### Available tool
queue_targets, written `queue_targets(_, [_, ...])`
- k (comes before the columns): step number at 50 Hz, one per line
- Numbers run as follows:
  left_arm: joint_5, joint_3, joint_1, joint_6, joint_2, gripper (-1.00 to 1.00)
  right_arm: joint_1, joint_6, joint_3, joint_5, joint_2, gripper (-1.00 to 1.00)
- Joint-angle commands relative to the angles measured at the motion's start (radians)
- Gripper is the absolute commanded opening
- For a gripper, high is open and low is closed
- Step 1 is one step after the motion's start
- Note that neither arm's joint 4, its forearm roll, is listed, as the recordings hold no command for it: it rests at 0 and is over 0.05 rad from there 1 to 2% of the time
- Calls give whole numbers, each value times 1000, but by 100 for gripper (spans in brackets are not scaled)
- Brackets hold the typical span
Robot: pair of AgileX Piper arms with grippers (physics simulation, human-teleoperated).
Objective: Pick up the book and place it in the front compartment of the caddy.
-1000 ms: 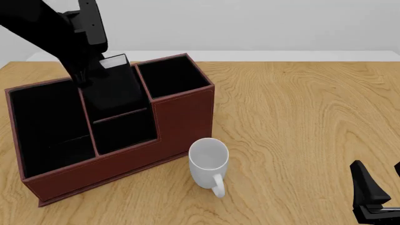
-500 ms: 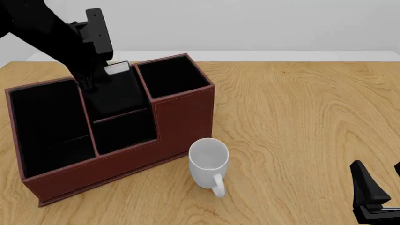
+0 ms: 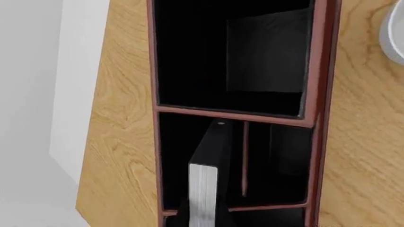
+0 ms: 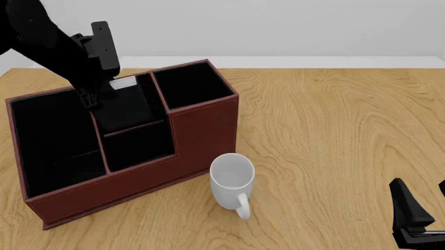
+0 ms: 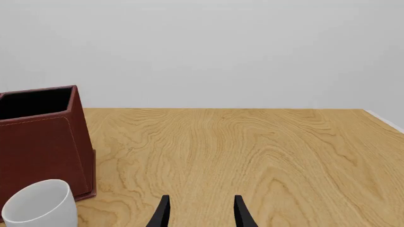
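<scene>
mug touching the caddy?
Apart. The left wrist view shows a strip of bare table between the mug and the caddy wall behind it.

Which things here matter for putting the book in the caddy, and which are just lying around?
Part of the job:
book
caddy
front compartment
left claw

Just lying about:
white mug
right claw, idle and open over the table
</scene>
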Motion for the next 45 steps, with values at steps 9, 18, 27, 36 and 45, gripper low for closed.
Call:
queue_targets(9, [-51, 21, 11, 16, 15, -100, 0, 0, 0, 0, 0, 100])
queue_targets(18, [-69, 20, -1, 3, 43, -100, 0, 0, 0, 0, 0, 100])
queue_targets(27, [-86, 13, -18, -14, 79, -100, 0, 0, 0, 0, 0, 100])
queue_targets(36, [-101, 3, -34, -33, 113, -100, 0, 0, 0, 0, 0, 100])
queue_targets(45, [-117, 8, -48, -47, 135, -100, 0, 0, 0, 0, 0, 100])
